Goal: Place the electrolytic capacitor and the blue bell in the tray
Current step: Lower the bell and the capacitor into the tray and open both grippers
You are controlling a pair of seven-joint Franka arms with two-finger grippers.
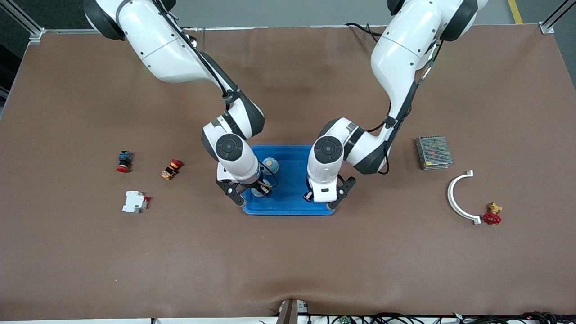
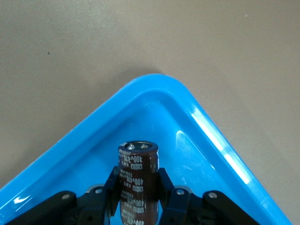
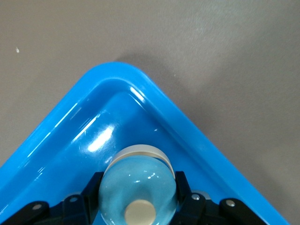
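Here the left gripper clamps the electrolytic capacitor over one corner of the tray and the right gripper clamps the blue bell over another corner, so a release too near the rim could let either roll out.

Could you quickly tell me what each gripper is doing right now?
Left gripper: closed on the dark-brown cylindrical electrolytic capacitor.
Right gripper: closed on the pale-blue domed bell.

Toward the right arm's end of the brown counter lie a red-capped push button, an orange-and-red switch and a white circuit breaker. Toward the left arm's end sit a grey mesh box, a white curved bracket and a brass valve with a red handwheel just beside the bracket's nearer tip.
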